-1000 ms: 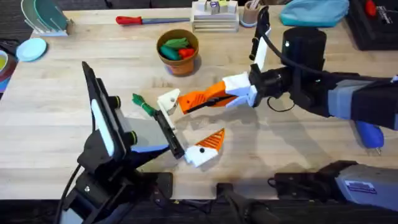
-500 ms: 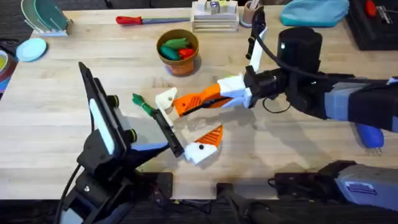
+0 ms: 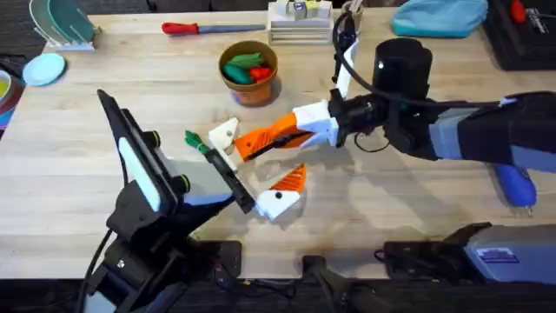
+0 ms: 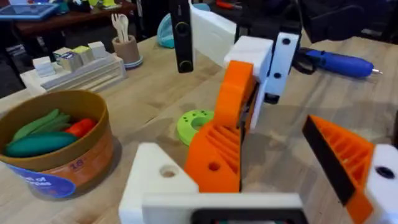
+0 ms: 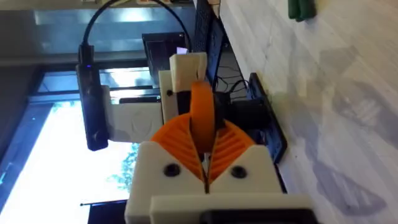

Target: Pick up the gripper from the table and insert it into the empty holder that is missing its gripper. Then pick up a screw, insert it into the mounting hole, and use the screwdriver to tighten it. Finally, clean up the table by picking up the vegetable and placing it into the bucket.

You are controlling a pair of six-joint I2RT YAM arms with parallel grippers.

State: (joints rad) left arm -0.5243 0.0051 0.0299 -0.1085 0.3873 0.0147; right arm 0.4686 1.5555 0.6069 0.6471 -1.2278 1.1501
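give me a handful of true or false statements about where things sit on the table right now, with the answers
1. The right tool is shut on the gripper. True.
2. The bucket is empty. False: it holds green and red toy pieces.
3. The vegetable lies on the table, outside the bucket. True.
4. The screwdriver lies at the table's left edge. False: it lies at the right edge, beyond the right arm.
5. The red-handled file lies near the far edge of the table. True.
6. The green disc sits inside the bucket. False: it lies flat on the table.
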